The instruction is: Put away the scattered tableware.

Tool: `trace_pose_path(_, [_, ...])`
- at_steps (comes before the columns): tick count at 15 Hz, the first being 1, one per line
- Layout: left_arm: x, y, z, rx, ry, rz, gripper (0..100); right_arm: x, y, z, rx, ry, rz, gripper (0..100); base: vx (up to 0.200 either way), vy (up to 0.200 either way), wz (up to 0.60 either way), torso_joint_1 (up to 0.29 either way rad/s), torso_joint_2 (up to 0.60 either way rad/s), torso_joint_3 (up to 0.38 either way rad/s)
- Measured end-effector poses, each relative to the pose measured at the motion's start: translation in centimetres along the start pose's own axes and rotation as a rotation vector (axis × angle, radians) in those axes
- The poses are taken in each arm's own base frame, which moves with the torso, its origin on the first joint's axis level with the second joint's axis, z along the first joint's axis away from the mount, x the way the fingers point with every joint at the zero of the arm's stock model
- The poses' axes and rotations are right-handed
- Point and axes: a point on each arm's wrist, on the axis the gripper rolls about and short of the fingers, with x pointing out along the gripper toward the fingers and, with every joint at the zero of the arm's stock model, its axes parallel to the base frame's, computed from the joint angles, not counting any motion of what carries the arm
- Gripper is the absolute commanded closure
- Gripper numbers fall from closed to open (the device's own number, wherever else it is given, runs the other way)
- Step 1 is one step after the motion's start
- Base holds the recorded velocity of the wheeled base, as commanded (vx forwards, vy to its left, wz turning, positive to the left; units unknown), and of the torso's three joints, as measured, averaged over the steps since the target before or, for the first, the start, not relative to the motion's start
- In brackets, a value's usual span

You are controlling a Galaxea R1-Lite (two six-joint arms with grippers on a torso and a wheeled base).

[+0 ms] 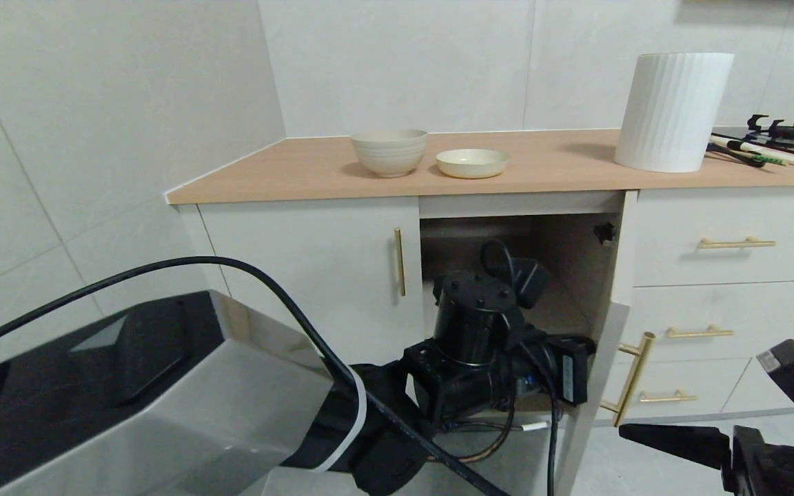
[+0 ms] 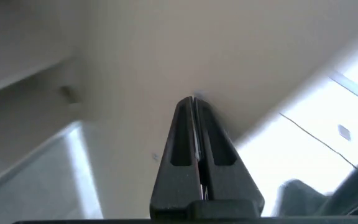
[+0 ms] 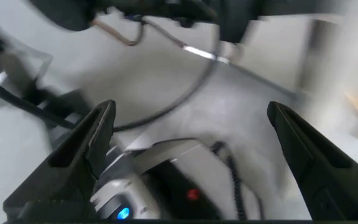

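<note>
Tableware is sitting on the wooden counter (image 1: pixel 300 172) in the upper middle of the head view: a pale ribbed bowl (image 1: pixel 389 151) with a shallow cream dish (image 1: pixel 471 163) just beside it to the right, apart from it, both standing upright with rims facing up. Further right, chopsticks (image 1: pixel 762 153) are lying near a tall white ribbed container (image 1: pixel 673 110). The left gripper (image 2: pixel 194 109) is keeping its fingers pressed together on nothing, and its arm is sitting at the open cabinet (image 1: pixel 562 275) in the middle of the frame — so the bowl and dish are lying above it and slightly to the left. The right gripper (image 3: pixel 190 107) is hanging low at the lower right with fingers spread wide, well apart from both. Judging by this, the left arm is standing nearer, and the round pieces are offering no long axis to line up with.
</note>
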Motion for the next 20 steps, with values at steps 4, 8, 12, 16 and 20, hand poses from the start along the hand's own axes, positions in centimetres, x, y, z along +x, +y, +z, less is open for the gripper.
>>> trace_pose_path(4, [-1.7,-3.6,-1.4,0.067,0.084,-0.155,100,-2.5,2.1,-0.5,-0.062,0.029,0.201,0,0.000,0.000,0.00,0.000,0.00,0.000])
trace_pose_path(8, [-4.2,-1.1,0.8,0.061,0.044,-0.094,100,-3.5,2.6,-0.1,-0.085,-0.017,0.229,0,0.000,0.000,0.00,0.000,0.00,0.000])
trace_pose_path(12, [-9.6,3.3,2.3,0.023,0.008,0.088,100,-2.8,2.3,0.6,-0.075,-0.025,0.175,0,0.000,0.000,0.00,0.000,0.00,0.000])
trace_pose_path(16, [-17.1,5.5,2.5,0.046,-0.018,0.261,100,1.2,0.4,3.9,-0.034,-0.044,-0.060,0,0.000,0.000,0.00,0.000,0.00,0.000])
trace_pose_path(20, [-22.1,5.1,3.5,0.061,-0.111,0.368,0,5.1,-1.9,8.3,-0.022,-0.094,-0.158,0,0.000,0.000,0.00,0.000,0.00,0.000])
